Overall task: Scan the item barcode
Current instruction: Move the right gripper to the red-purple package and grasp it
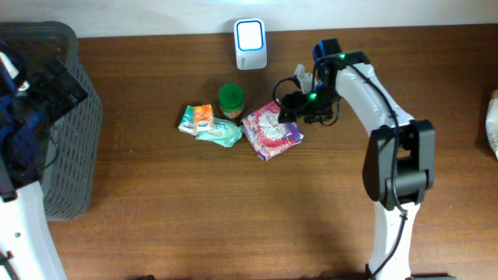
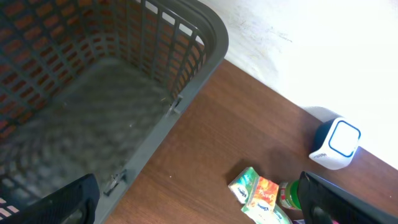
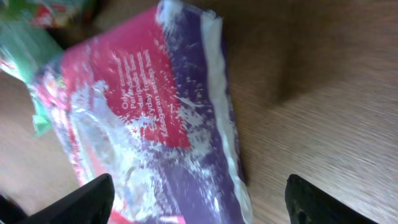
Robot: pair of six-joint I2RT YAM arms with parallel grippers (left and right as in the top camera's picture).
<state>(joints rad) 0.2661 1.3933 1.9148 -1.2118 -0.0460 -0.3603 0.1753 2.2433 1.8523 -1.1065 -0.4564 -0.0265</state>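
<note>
The pink-and-purple packet (image 1: 271,132) lies flat on the table (image 1: 233,210), below the white scanner (image 1: 250,35). The right claw (image 1: 289,101) sits at the packet's upper-right corner, its fingers spread wide and gripping nothing. In the wrist view the packet lies between them. The left claw (image 2: 199,199) gapes empty by the basket (image 2: 186,37).

On the table (image 1: 233,225), the mesh basket (image 1: 74,140) stands at the left edge. The barcode scanner (image 1: 250,44) stands at the rear centre. A jar (image 1: 230,99) stands in front of it. Two small packets (image 1: 198,118) lie just left of the jar. A wipes packet (image 1: 219,134) lies in front of it, touching them. The plastic-wrapped pack (image 1: 271,131) lies right of the jar. The right gripper (image 1: 289,105) hangs at the pack's rear right edge.
</note>
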